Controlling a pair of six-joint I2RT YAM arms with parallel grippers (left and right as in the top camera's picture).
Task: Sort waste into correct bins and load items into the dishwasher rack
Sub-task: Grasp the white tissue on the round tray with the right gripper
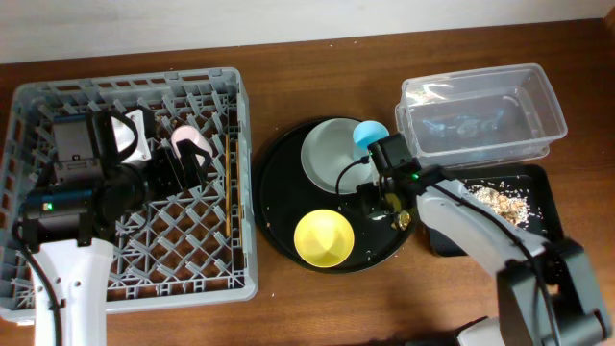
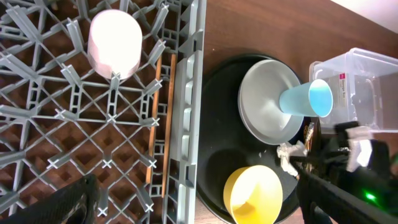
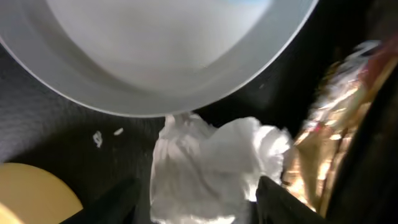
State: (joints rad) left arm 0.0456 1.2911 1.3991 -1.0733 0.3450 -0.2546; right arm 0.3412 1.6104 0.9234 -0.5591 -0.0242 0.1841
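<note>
We are in the waste-sorting step, going for the napkin (image 3: pixel 211 165). It lies on the round tray (image 1: pixel 277 197), just below the rim of the plate (image 3: pixel 174 56). The wrapper (image 3: pixel 323 130) touches its right side, and the bowl (image 1: pixel 324 238) is a little to its left. In the wrist view the right jaws are spread wide, one finger on each side of the napkin, low over it but gripping nothing yet.

The left jaws hang over the rack (image 1: pixel 125 82), parted and empty, just beside the pink cup (image 2: pixel 115 40), which sits upside down on the pegs. The chopsticks (image 2: pixel 154 124) lie in the rack along its right wall. The plate, bowl and blue cup (image 2: pixel 305 99) are on the round tray, so we judge loading only partly done.

Crumbs (image 1: pixel 495 200) lie in the black tray (image 1: pixel 543 183). From that we reckon the paper is meant for the tub (image 1: pixel 538 96) behind it, though we cannot be sure.

Next we need to close on the napkin's bulk alone, keeping the right-hand finger clear of the wrapper. Then we should lift straight up before swinging over to the bin, since the plate rim and blue cup stand close. The napkin is soft and will crush, so it needs a firm pinch.
</note>
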